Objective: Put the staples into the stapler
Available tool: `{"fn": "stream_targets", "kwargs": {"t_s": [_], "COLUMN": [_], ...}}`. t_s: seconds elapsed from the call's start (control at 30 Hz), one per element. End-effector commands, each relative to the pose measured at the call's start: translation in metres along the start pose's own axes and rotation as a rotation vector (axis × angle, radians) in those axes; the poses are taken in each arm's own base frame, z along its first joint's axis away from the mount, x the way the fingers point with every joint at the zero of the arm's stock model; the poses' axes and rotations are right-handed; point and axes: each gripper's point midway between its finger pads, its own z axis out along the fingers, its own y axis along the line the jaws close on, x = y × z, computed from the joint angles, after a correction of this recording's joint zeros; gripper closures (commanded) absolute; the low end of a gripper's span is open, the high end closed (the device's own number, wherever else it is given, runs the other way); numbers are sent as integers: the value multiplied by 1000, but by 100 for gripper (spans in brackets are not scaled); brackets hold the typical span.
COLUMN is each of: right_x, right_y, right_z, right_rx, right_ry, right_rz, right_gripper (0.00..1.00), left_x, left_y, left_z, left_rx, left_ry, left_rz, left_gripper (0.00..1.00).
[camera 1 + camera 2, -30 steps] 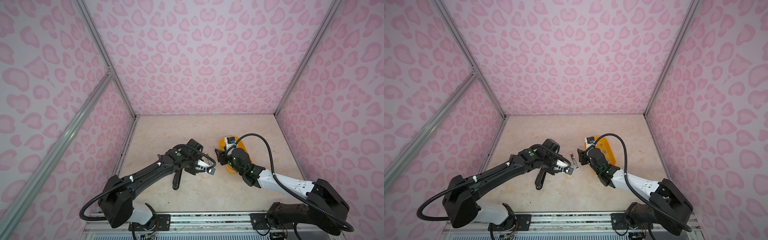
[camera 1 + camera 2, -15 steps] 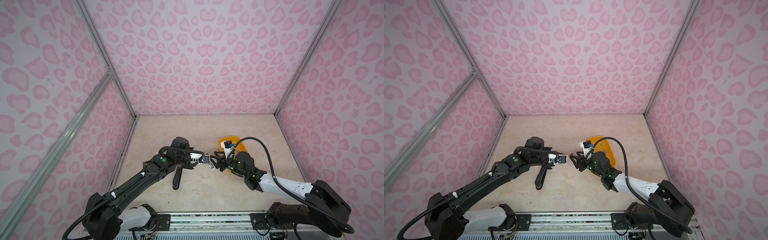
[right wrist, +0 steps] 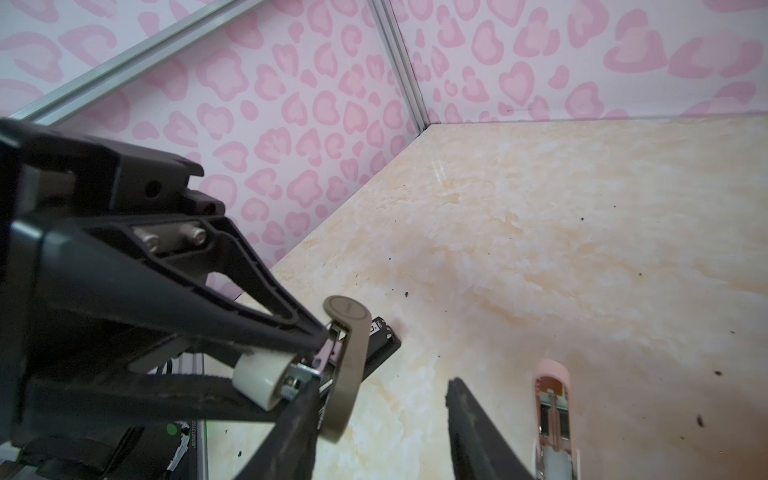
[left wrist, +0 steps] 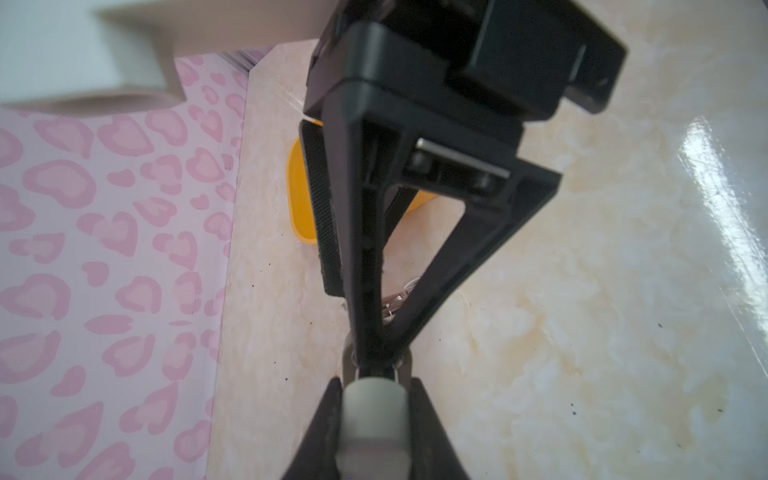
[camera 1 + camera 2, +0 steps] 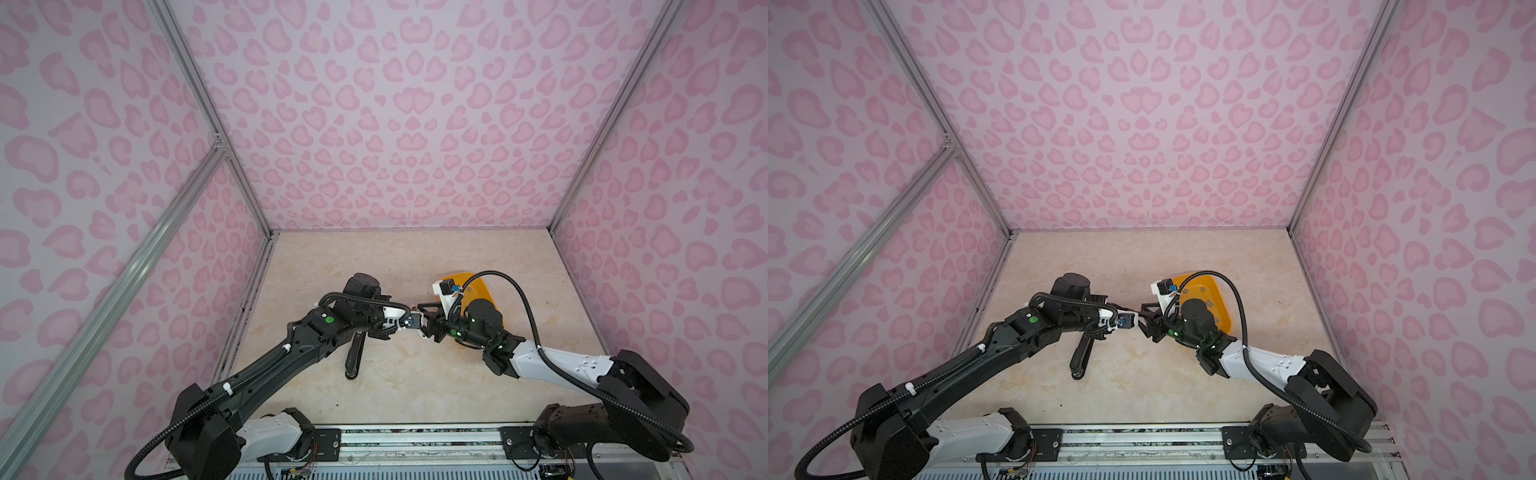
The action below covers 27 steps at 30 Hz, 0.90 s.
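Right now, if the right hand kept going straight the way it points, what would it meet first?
Most likely the small grey-beige opened stapler clamped in the left hand; the right hand points at it from close by, though depth is hard to judge.

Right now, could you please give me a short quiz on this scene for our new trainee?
1. True or false: the left hand grips a small stapler with a white end and a raised grey arm.
2. What lies on the beige marble table, partly hidden by the right arm? A orange plastic tray; B blue bowl; C red box.
3. Fill in: the jaws of the right hand stand ____.
Key: 1 true; 2 A; 3 open.
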Motion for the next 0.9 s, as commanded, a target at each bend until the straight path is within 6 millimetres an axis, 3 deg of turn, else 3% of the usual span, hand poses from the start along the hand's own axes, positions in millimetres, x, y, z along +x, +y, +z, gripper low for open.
{"fn": "stream_targets", "kwargs": {"t_s": [0.0, 0.33, 0.53, 0.73, 0.87], "right_x": [5, 9, 5, -10, -21], "right_y": [-7, -15, -14, -13, 8], "right_z": [4, 9, 4, -15, -42], "right_rx": [31, 69, 78, 114, 75], "right_ry": [15, 36, 28, -43, -191], "right_rz": [17, 24, -13, -104, -285], "right_gripper": [53, 57, 54, 48, 46], "left_x": [-20, -55, -60, -62, -62], "left_y": [2, -4, -1, 0, 6], "left_z": [-9, -44, -53, -59, -67], "left_rx": [-1, 23, 17, 18, 19], "left_ry": [-87, -258, -322, -349, -389], "left_rz": [20, 22, -12, -30, -57], "left_gripper": [96, 96, 96, 96, 96]}}
